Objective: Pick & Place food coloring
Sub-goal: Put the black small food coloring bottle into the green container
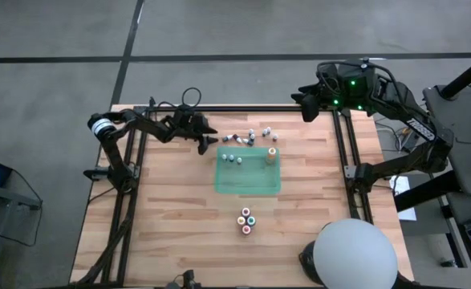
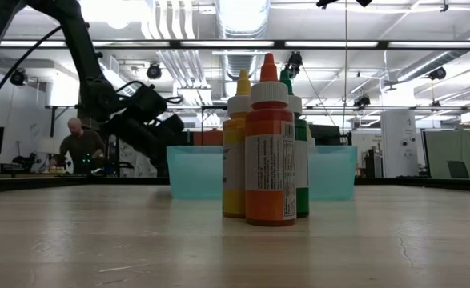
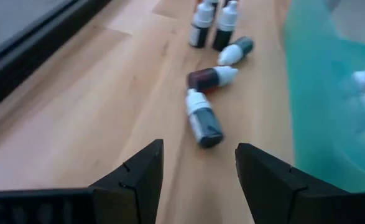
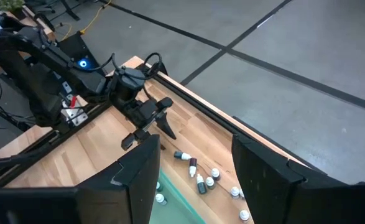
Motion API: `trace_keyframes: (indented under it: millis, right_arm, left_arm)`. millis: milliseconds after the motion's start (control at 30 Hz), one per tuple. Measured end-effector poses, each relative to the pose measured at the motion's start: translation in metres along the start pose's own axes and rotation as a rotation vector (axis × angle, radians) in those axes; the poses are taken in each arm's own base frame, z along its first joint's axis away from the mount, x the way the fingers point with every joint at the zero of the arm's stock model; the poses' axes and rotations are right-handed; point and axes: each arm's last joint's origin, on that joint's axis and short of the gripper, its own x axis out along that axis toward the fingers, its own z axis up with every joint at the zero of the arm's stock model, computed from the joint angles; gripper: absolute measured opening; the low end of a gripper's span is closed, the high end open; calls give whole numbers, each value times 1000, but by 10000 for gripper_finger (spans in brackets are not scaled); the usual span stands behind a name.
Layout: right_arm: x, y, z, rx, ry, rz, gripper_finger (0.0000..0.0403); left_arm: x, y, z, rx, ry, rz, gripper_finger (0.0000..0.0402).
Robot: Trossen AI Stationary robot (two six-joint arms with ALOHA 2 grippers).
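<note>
Several tiny food coloring bottles (image 1: 249, 137) are scattered on the wooden table just beyond the far edge of a translucent green tray (image 1: 248, 183). In the left wrist view a grey-blue bottle (image 3: 204, 122), a dark red one (image 3: 211, 77) and another one (image 3: 237, 50) lie on their sides, and two others (image 3: 213, 25) stand upright. A yellow-orange bottle (image 1: 271, 155) and three tiny bottles (image 1: 233, 159) are in the tray. My left gripper (image 1: 208, 142) (image 3: 199, 180) is open, low, just left of the scattered bottles. My right gripper (image 1: 307, 106) (image 4: 194, 180) hangs open, high over the far right corner.
A cluster of taller bottles (image 1: 246, 219) (image 2: 269, 152) stands near the table's front, in front of the tray. A white round object (image 1: 354, 253) sits at the near right corner. Dark rails (image 1: 343, 160) run along the table's sides. A person (image 2: 78, 144) is in the room behind.
</note>
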Motion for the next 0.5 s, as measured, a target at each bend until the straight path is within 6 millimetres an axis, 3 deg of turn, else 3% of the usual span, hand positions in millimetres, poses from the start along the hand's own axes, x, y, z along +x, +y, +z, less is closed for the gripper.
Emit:
trace_keyframes:
  millis: [233,500]
  right_arm:
    - [0,0,0,-1,4,-1,190]
    - [0,0,0,-2,4,-2,190]
  left_arm:
    - [3,1,9,30,-17,5,172]
    - [10,2,17,69,159,5,172]
